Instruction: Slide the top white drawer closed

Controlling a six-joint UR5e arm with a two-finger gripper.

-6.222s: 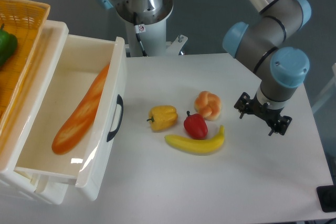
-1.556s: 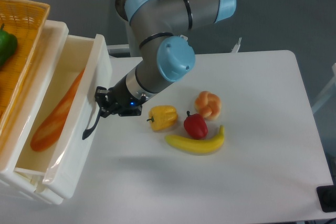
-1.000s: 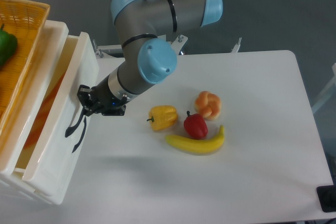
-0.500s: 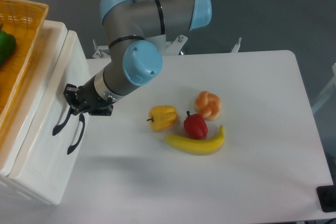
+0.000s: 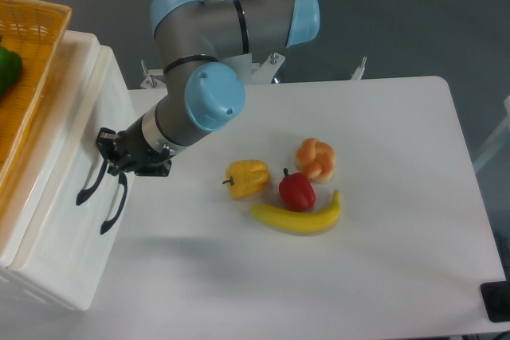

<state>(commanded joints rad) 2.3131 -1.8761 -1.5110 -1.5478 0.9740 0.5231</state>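
The top white drawer point(image 5: 73, 129) sits pushed into the white cabinet, its front flush with the cabinet face and its inside hidden. Its curved black handle point(image 5: 88, 186) hangs on the front. My gripper point(image 5: 108, 153) is pressed against that front right at the handle's upper end. The black fingers point(image 5: 103, 136) are closed together with nothing held between them.
The lower drawer's black handle point(image 5: 115, 205) lies just below the top one. An orange wicker basket point(image 5: 33, 53) with a green pepper point(image 5: 6, 69) sits on the cabinet. On the table lie a yellow pepper point(image 5: 247, 177), red pepper point(image 5: 296, 190), banana point(image 5: 296, 218) and bun point(image 5: 315, 158).
The arm swung from the table's right side to the open drawer's front and pushed it leftward. The baguette inside is now hidden; in the last half second the drawer moved in only slightly.
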